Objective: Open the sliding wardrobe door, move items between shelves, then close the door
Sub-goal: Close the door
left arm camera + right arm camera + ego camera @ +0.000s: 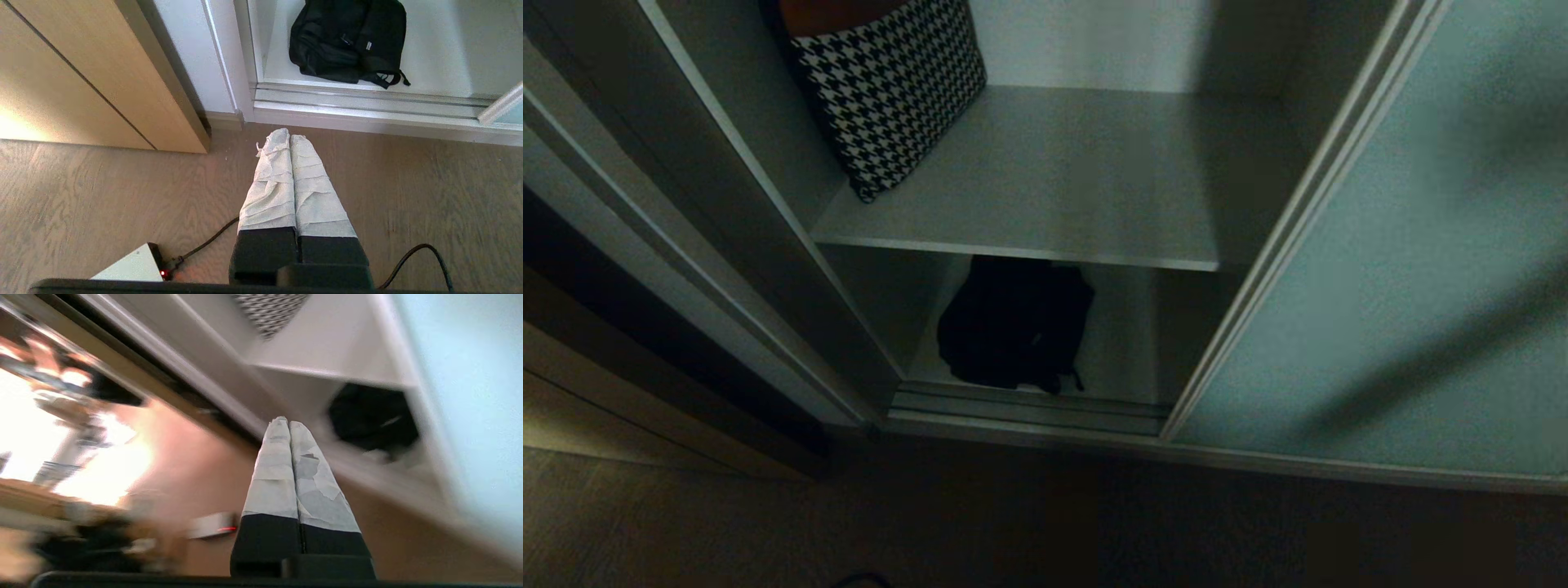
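The sliding wardrobe door, a pale teal frosted panel in a thin metal frame, stands slid to the right, so the wardrobe is open. A black bag lies on the bottom shelf, under the upper shelf. My left gripper is shut and empty, hanging over the wood floor in front of the door track. In the blurred right wrist view my right gripper is also shut and empty, out over the floor and pointing toward the wardrobe opening. Neither arm shows in the head view.
A black-and-white houndstooth cushion leans at the left of the upper shelf. The metal door track runs along the wardrobe's foot. A wooden cabinet stands to the left. Cables and a small white box lie on the floor.
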`<state>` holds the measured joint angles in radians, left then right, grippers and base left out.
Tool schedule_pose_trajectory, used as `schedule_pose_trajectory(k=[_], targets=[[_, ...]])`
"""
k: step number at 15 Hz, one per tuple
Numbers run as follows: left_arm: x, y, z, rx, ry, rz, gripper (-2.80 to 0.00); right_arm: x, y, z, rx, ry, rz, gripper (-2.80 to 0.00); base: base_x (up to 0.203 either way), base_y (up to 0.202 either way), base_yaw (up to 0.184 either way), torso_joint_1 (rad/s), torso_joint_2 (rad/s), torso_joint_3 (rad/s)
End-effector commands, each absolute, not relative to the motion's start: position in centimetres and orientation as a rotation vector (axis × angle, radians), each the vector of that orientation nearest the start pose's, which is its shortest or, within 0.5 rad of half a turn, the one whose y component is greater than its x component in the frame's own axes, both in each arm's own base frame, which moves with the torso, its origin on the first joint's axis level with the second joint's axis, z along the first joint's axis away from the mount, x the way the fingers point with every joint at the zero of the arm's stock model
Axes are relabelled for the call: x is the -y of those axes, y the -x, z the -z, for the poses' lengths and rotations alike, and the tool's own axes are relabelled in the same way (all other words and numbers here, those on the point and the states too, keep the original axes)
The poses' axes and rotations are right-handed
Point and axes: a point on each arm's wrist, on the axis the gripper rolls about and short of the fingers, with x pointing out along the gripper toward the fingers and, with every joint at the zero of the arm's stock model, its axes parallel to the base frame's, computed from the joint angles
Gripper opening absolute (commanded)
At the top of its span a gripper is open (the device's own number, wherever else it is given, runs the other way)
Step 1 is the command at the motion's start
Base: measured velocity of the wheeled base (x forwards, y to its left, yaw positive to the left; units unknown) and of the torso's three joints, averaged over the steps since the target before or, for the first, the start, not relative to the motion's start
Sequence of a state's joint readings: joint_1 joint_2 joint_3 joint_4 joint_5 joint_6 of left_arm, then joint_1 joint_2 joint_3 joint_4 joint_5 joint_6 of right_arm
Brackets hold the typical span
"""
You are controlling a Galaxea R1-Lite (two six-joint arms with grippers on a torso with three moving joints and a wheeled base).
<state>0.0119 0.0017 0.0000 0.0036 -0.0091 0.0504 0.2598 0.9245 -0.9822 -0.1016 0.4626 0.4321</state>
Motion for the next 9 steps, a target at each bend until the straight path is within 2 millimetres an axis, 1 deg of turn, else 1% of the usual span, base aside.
schedule_pose_trajectory(k=[1,3,6,7,9], targets=[[0.0,2.3,-7.5,-0.006,-0.051,-0.003,-2.80,-3.5,-8.6,-33.7,0.028,-0.324,-0.708,-2.80,0.000,0.000,0.000,0.000,0.00,0.000],[0.0,2.3,-7.5,-0.006,-0.051,-0.003,-2.80,-4.1,-10.6,-33.7,0.059,-0.246,-0.631,-2.80,0.000,0.000,0.000,0.000,0.00,0.000],[0.0,2.3,-7.5,-0.006,-0.051,-0.003,-2.80,-5.4,-13.1,-35.4,0.223,-0.178,-0.596,-2.80,0.000,0.000,0.000,0.000,0.00,0.000],[0.0,2.3,-7.5,-0.006,-0.051,-0.003,-2.80,-5.7,-13.9,-35.6,0.269,-0.139,-0.589,-2.80,0.000,0.000,0.000,0.000,0.00,0.000],[0.0,2.3,-7.5,-0.006,-0.051,-0.003,-2.80,-6.4,-15.0,-35.4,0.276,-0.108,-0.599,-2.80,0.000,0.000,0.000,0.000,0.00,0.000]])
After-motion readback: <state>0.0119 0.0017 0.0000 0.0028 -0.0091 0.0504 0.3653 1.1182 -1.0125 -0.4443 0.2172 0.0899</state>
